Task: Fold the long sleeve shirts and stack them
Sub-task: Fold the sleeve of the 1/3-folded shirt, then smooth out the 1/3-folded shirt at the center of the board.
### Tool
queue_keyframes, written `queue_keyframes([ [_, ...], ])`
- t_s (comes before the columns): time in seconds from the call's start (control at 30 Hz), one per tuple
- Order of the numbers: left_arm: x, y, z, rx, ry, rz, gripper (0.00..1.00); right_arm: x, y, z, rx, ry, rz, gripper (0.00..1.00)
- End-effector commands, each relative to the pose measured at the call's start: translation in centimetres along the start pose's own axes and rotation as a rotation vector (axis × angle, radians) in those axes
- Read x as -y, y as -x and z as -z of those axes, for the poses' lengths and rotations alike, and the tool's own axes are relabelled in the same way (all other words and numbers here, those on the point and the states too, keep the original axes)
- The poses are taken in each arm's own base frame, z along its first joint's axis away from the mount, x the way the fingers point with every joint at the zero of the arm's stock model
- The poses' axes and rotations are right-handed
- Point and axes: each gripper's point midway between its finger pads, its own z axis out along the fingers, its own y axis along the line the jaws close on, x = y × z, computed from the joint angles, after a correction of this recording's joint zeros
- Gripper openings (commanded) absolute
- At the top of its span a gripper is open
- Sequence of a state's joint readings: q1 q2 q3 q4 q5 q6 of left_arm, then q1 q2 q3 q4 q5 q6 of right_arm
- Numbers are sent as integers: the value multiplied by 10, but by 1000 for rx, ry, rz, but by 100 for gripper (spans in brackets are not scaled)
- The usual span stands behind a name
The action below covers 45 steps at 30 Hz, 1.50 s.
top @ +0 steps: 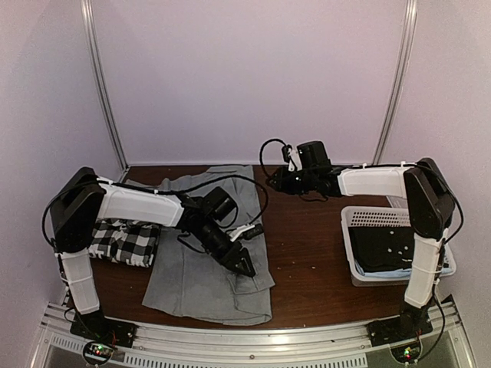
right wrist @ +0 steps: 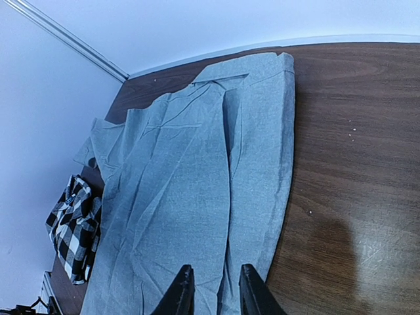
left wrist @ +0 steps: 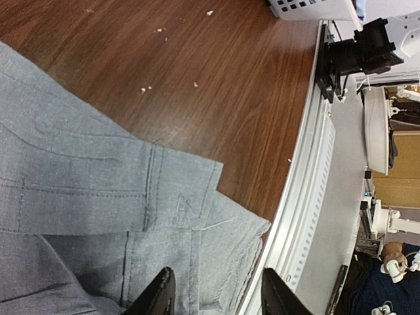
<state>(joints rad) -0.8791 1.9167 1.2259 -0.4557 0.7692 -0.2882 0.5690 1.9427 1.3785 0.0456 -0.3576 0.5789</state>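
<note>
At the far left of the table (top: pixel 307 238) the black-and-white checked shirt (top: pixel 123 241) lies as a small bundle beside the left arm's base. It looks folded, so I judge that half of the folding done, though the bundle is a little lumpy and part of it is hidden behind the arm.

Next comes the grey shirt (top: pixel 207 261), spread long across the middle of the table with its collar toward the far wall. From the right wrist, one long side appears turned in over the body, making a lengthwise band, while the side nearer the checked shirt is loose and rumpled. This shirt seems only partly folded: the other side, the sleeves and the crosswise folds are left, and then the stacking, since the two shirts lie side by side, not one on the other.

The left gripper (left wrist: pixel 218 282) hangs over the near right corner of the grey shirt, by a cuff; its fingers are spread wide with nothing between them.

Further right, the right gripper (right wrist: pixel 213 295) is raised at the far side, looking down the length of the grey shirt; its fingers stand a narrow gap apart, gripping nothing.

At the far right a white basket (top: pixel 376 218) holds dark cloth, which I cannot identify
</note>
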Motion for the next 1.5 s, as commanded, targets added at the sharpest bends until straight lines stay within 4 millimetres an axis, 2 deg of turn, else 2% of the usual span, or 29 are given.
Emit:
queue_keyframes([
  [0.0, 30, 28, 16, 96, -68, -82, 53, -18, 8, 12, 28, 22, 28, 25],
  [0.17, 45, 53, 36, 198, -76, -105, 55, -23, -2, 10, 5, 30, 36, 25],
  [0.27, 32, 73, 61, 298, -26, -61, 55, -26, -10, 9, -15, 40, 37, 25],
  [0.47, -38, 108, 124, 517, 106, 109, 54, -36, -28, 2, -53, 65, 42, 25],
  [0.53, -63, 120, 139, 574, 152, 138, 54, -42, -36, -2, -69, 81, 42, 25],
  [0.63, -97, 136, 152, 626, 179, 172, 53, -50, -49, -9, -96, 108, 35, 25],
  [0.8, -152, 155, 166, 697, 203, 218, 51, -60, -69, -19, -142, 160, 12, 25],
  [0.93, -193, 159, 169, 721, 221, 262, 51, -68, -82, -28, -170, 197, 0, 24],
  [1.07, -226, 161, 176, 755, 221, 292, 50, -73, -100, -43, -207, 225, -9, 24],
  [1.3, -256, 172, 171, 754, 205, 306, 50, -70, -151, -69, -306, 222, -19, 22],
  [1.47, -272, 174, 166, 745, 230, 339, 50, -57, -167, -73, -333, 186, -30, 22],
])
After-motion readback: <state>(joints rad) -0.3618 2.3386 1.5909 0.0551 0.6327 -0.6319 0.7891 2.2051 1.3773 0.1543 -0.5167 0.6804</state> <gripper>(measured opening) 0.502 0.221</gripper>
